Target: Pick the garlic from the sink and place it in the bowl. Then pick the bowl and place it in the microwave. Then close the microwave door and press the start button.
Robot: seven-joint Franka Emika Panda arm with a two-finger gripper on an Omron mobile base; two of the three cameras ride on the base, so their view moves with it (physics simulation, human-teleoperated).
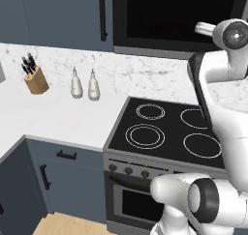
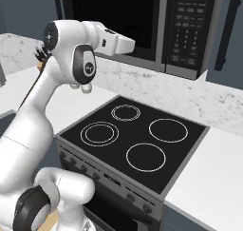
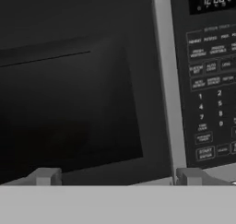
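Note:
The microwave hangs above the stove, and its black-framed door with the dark glass window looks shut. To the door's right is the keypad, with the start button near its bottom and a display reading 12:00. My gripper faces the door's lower right, close to it, open, its two fingertips wide apart with nothing between them. The right base view has the white hand reaching toward the door. The garlic, the bowl and the sink are out of view.
A black stove with four ring burners sits under the microwave. On the white counter to its left stand a knife block and two white bottles. Dark blue cabinets with bar handles flank the microwave.

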